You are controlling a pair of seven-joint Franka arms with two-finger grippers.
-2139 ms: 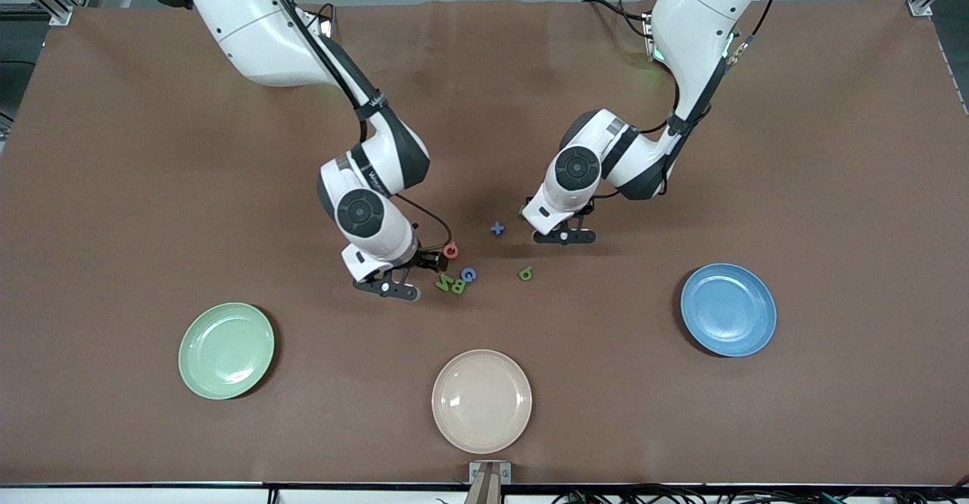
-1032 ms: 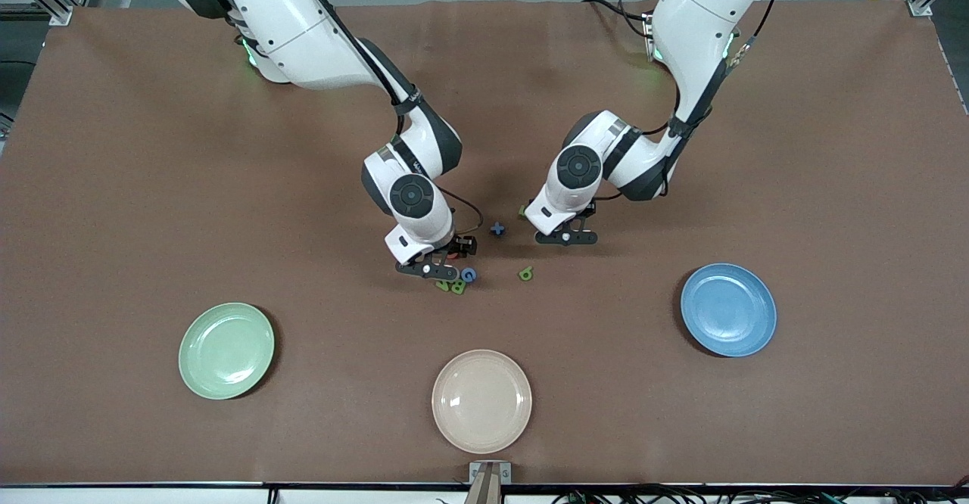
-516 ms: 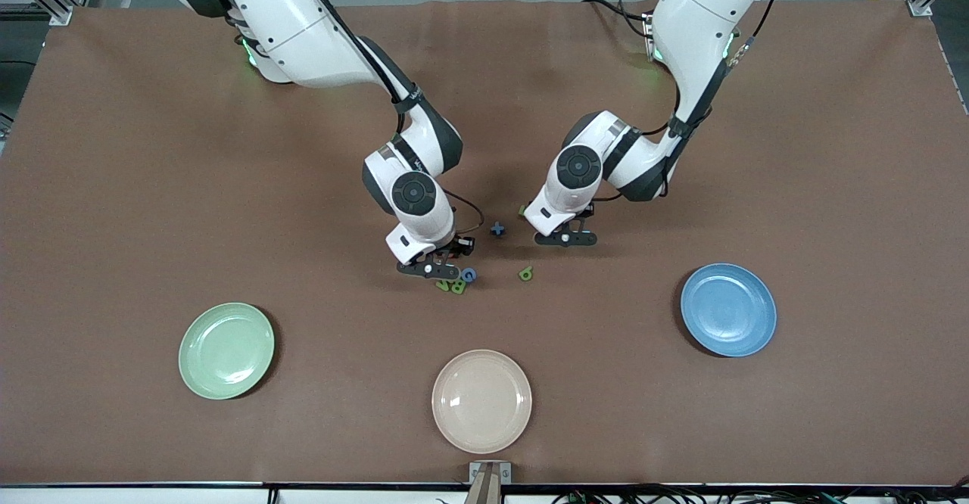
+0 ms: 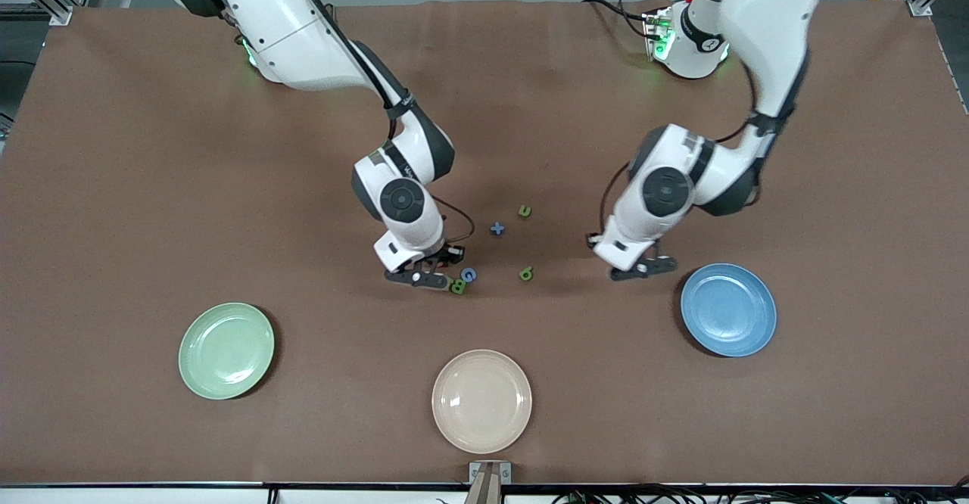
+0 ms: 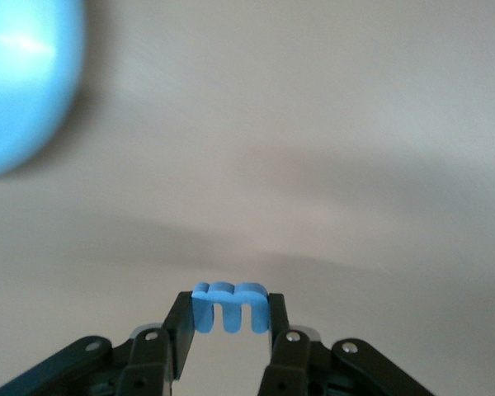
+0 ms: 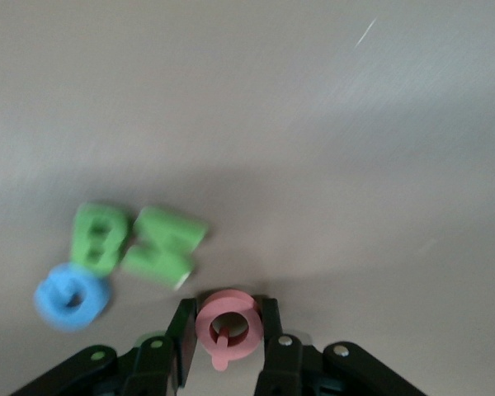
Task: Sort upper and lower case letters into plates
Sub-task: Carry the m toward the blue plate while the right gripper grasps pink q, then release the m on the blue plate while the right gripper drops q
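My left gripper (image 4: 642, 267) is shut on a small blue letter m (image 5: 229, 304) and hangs over the table just beside the blue plate (image 4: 728, 309). In the left wrist view the gripper (image 5: 229, 312) has the m pinched between its fingertips, with the blue plate (image 5: 21, 82) at the edge. My right gripper (image 4: 424, 275) is shut on a pink ring-shaped letter (image 6: 228, 323) over the letter cluster. Under it lie a green B (image 6: 101, 238), another green letter (image 6: 165, 245) and a blue G (image 6: 72, 297). The pale green plate (image 4: 226, 350) is empty.
A cream plate (image 4: 481, 400) sits near the table's front edge, between the two coloured plates. Loose on the brown table lie a blue cross-shaped letter (image 4: 497, 228), a green letter (image 4: 524, 211) and another green one (image 4: 525, 273).
The left arm swung from the middle of the table to beside the blue plate, carrying the blue m. The right gripper came down and shut on the pink letter.
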